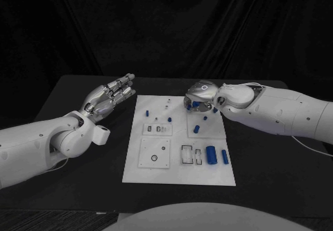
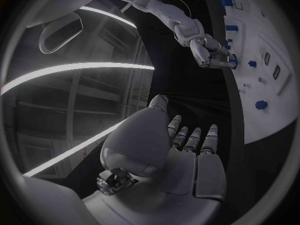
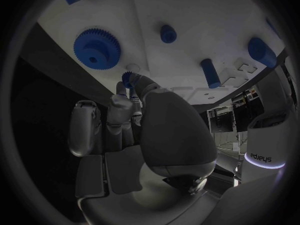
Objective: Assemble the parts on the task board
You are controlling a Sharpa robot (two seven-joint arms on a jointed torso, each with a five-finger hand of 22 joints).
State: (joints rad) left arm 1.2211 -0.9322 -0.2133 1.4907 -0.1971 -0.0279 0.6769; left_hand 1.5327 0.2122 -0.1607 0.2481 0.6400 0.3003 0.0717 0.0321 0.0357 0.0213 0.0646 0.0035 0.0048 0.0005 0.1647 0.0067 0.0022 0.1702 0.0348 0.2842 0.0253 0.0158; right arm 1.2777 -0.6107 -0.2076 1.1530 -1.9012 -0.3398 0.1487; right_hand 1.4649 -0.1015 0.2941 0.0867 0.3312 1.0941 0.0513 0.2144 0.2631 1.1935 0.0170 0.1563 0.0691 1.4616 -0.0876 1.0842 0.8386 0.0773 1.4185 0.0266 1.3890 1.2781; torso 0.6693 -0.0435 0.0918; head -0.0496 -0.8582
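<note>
Nearest the head camera lay the front edge of the white task board (image 1: 179, 178), a flat plate resting in the middle of the black tabletop (image 1: 277, 173). Toward that front end a thick blue cylinder (image 1: 211, 155) and a thinner blue peg (image 1: 224, 156) lay on their sides just beside rectangular slots. Further back another small blue peg (image 1: 197, 128) lay on the board, and one more stood near the far left corner (image 1: 147, 113). The left hand (image 1: 109, 96) hovered above the bare tabletop beside the board's far left corner, fingers straight and apart, holding nothing. The right hand (image 1: 200, 98) hung over the board's far right corner with its fingers curled downward; in the right wrist view its fingertips (image 3: 129, 80) pinched a small blue gear (image 3: 128, 77), close to the board and near a larger blue gear (image 3: 97, 46) that sat flat on it. These parts looked like rigid moulded plastic, light and smooth, so they would likely neither bend nor crush but could slip or roll from a loose grip. The small gear seemed best held by its toothed rim, leaving its centre free to drop onto a post, while the pegs would be best taken across their middles.
</note>
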